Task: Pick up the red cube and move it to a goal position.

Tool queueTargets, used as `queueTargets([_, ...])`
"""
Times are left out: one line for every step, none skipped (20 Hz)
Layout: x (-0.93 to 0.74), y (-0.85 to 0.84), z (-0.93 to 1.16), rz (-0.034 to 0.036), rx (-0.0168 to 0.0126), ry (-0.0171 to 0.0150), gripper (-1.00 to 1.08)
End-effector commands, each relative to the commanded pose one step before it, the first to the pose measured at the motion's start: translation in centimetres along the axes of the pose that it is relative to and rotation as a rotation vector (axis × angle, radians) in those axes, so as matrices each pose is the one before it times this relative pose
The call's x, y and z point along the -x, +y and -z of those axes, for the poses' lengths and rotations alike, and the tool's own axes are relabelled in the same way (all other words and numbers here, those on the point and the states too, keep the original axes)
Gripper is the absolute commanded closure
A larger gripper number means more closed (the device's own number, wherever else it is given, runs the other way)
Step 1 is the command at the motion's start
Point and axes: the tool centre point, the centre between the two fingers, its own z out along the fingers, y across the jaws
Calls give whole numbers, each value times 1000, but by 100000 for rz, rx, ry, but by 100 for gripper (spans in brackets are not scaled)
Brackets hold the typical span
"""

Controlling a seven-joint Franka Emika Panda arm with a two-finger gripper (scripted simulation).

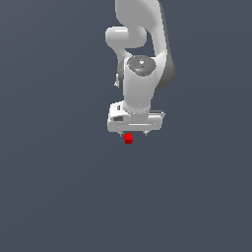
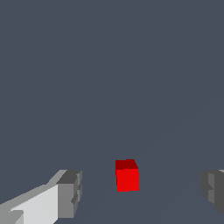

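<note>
The red cube (image 1: 128, 139) is a tiny bright red block on the plain dark grey floor. In the exterior view it peeks out just below the white gripper (image 1: 134, 134), which hangs over it from the white arm. In the wrist view the red cube (image 2: 127, 176) lies between the two grey fingertips (image 2: 70, 193), a little nearer the one on the white finger than the other one at the frame's edge. The gripper (image 2: 142, 190) is open, with wide gaps on both sides of the cube. Nothing touches the cube.
The white arm (image 1: 142, 64) rises from the gripper toward the exterior view's top edge. The dark grey floor (image 1: 59, 187) stretches flat all around. No goal marker shows in either view.
</note>
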Motion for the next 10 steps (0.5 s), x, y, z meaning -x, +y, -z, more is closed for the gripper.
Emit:
queueTargets([0, 1, 0, 0, 0, 0, -92])
queueTargets([13, 5, -23, 0, 0, 0, -92])
queueTargets([38, 14, -68, 0, 0, 0, -92])
queueTargets([62, -7, -115, 59, -36, -1, -92])
queueTargets([88, 32, -160, 0, 0, 0, -92])
queueTargets([112, -9, -209, 100, -65, -3, -92])
queueTargets([138, 21, -253, 58, -38, -2, -92])
queueTargets([163, 9, -301, 100, -65, -3, -92])
queueTargets([188, 18, -347, 100, -65, -3, -92])
queueTargets([213, 27, -393, 100, -65, -3, -92])
